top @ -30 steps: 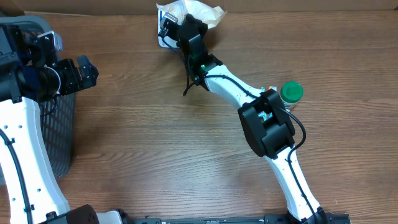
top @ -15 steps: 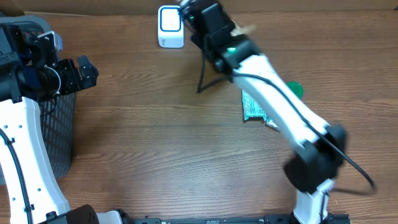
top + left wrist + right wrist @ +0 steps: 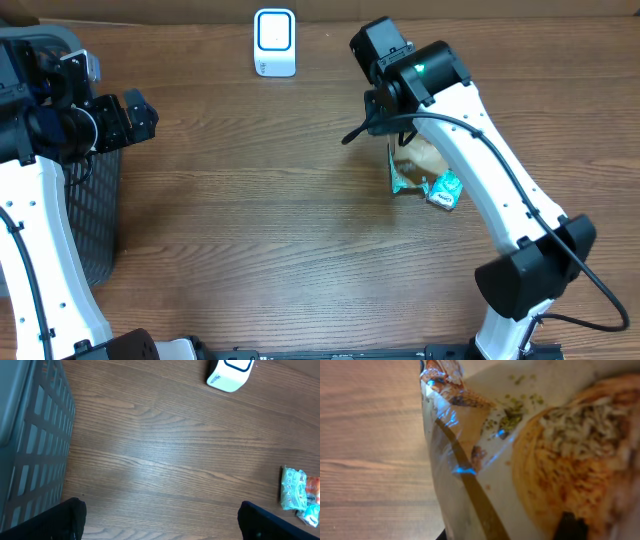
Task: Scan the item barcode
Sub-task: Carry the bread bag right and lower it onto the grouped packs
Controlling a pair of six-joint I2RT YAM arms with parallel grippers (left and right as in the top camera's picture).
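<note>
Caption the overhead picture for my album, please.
Right arm grips a snack packet at a wooden table, white scanner nearby.

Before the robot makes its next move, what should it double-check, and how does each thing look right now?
1. Right gripper shut on the snack packet: ok.
2. Barcode showing on the packet: cannot tell; the right wrist view shows only the food picture.
3. Scanner in plain view with nothing in front of it: ok.
4. Left gripper open and out of the way, beside the basket: ok.
5. Held packet apart from the green packets on the table: cannot tell; they overlap from overhead.
</note>
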